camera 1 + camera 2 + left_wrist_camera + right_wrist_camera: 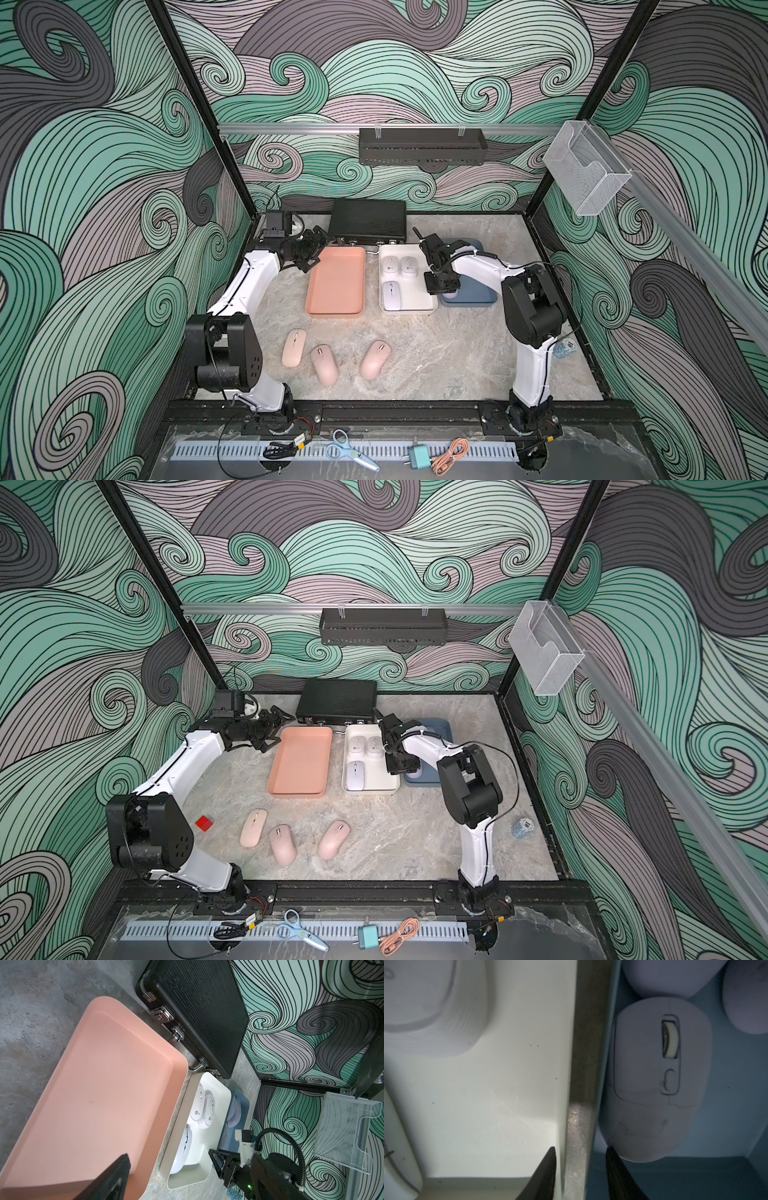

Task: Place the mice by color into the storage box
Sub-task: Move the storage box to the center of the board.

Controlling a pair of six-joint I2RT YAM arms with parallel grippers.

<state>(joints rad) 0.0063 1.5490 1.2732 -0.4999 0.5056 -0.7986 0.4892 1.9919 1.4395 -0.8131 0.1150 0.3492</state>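
While scissors [351,451] and a coiled cable [451,455] lie on the front ledge, three pink mice [325,364] sit loose on the worktop [436,365], well apart from the trays. Behind them, left to right: salmon tray [336,286], white tray [411,309] holding three white mice [391,296], blue tray [478,297] holding three purple mice [654,1084]. Right gripper [580,1149] hangs low over the seam between the white and blue trays, fingers partly spread, one over each tray, pinching nothing. One finger is just beside the nearest purple mouse. Left gripper [318,251] is at the salmon tray's far left corner, spread wide, holding nothing. Black briefcase [368,220] at back.
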